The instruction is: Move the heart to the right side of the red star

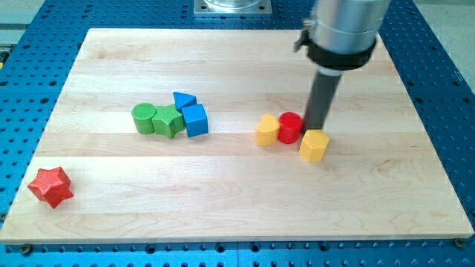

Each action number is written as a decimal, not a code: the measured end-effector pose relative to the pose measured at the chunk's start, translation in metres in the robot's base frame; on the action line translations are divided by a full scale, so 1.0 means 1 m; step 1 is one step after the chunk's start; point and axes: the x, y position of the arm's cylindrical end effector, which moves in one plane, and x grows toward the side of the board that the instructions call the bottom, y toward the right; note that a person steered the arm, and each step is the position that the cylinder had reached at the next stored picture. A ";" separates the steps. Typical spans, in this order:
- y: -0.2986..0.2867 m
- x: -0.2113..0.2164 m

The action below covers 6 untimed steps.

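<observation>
The red star (50, 186) lies near the board's bottom left corner. Two yellow blocks sit right of centre. One (267, 130), which looks like the heart, touches the left side of a red cylinder (290, 127). The other (314, 145), which looks like a hexagon, sits just below and right of the cylinder. My tip (318, 131) is down at the top edge of that second yellow block, right beside the red cylinder's right side. Its very end is partly hidden by the block.
A cluster sits left of centre: a green cylinder (143, 118), a green star-like block (168, 121), a blue cube (196, 120) and a blue triangle (184, 100). The wooden board (237, 215) is ringed by a blue perforated table.
</observation>
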 end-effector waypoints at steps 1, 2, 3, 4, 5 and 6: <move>-0.081 0.006; -0.053 -0.035; -0.139 -0.007; -0.212 0.030; -0.250 0.052; -0.284 0.077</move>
